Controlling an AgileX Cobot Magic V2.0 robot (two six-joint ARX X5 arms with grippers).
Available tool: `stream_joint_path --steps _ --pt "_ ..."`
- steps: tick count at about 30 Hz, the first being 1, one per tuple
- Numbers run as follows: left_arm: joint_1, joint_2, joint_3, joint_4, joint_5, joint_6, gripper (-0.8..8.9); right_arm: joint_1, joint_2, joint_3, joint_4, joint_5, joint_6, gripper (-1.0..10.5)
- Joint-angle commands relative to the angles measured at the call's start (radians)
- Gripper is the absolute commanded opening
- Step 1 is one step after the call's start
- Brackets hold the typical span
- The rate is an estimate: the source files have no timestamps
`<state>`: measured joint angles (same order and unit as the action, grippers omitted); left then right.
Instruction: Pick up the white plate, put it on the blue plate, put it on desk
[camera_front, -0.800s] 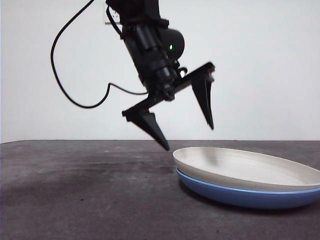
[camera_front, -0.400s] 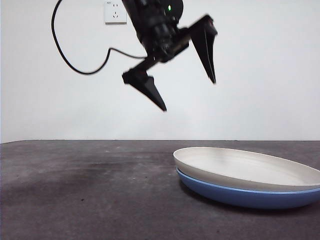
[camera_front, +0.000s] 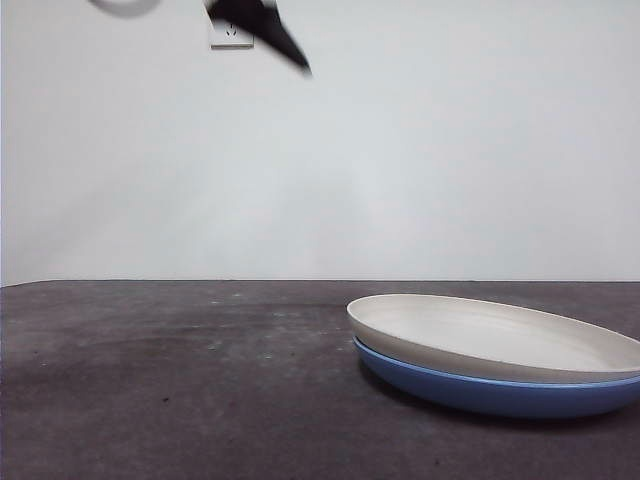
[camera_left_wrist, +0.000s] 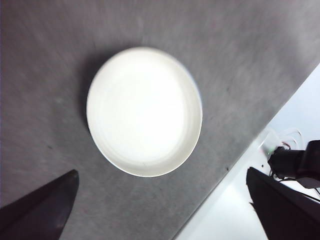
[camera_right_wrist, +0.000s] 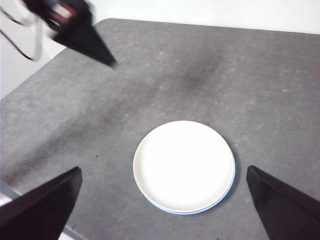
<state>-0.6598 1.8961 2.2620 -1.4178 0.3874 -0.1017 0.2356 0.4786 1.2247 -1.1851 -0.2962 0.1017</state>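
Note:
The white plate (camera_front: 490, 335) lies stacked inside the blue plate (camera_front: 480, 392) on the desk (camera_front: 150, 380), at the right of the front view. Neither gripper touches the plates. My left gripper (camera_left_wrist: 161, 172) hangs high above the stack, open and empty; in the front view only one dark fingertip (camera_front: 290, 55) shows, at the top edge. Its wrist view shows the white plate (camera_left_wrist: 145, 112) from above. My right gripper (camera_right_wrist: 164, 169) is also high up, open and empty, over the white plate (camera_right_wrist: 184, 165), with a thin arc of the blue plate (camera_right_wrist: 222, 197) showing.
A wall socket (camera_front: 230, 35) sits on the white wall behind the desk. The desk's edge (camera_right_wrist: 30, 90) runs along one side in the right wrist view, where the left arm (camera_right_wrist: 75, 27) shows blurred. The right arm (camera_left_wrist: 295, 162) shows in the left wrist view.
The open left gripper has risen from just above the white plate's left rim to the top edge of the front view. The stacked plates have not moved.

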Motion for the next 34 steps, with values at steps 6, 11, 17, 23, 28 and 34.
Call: stream_joint_path --steps 6,11,17,23,28,34 --pt "-0.013 -0.258 -0.072 -0.041 -0.111 0.054 6.88 0.003 0.004 0.021 0.013 0.035 0.046 5.7" --pt "-0.013 -0.462 -0.269 -0.04 -0.142 0.085 6.88 0.003 0.01 0.021 0.014 0.036 0.072 5.7" --pt "-0.013 -0.714 -0.52 -0.007 -0.193 0.114 6.88 0.003 0.039 0.021 0.011 0.036 0.086 5.7" --pt "-0.013 -0.941 -0.721 0.064 -0.193 0.114 6.88 0.003 0.107 0.02 -0.015 0.036 0.106 5.7" --pt "-0.013 -1.078 -0.818 0.078 -0.193 0.117 6.88 0.003 0.175 0.02 -0.077 0.035 0.107 5.7" --pt "-0.013 -1.209 -0.859 0.113 -0.193 0.117 6.88 0.003 0.26 0.02 -0.137 0.029 0.109 5.7"
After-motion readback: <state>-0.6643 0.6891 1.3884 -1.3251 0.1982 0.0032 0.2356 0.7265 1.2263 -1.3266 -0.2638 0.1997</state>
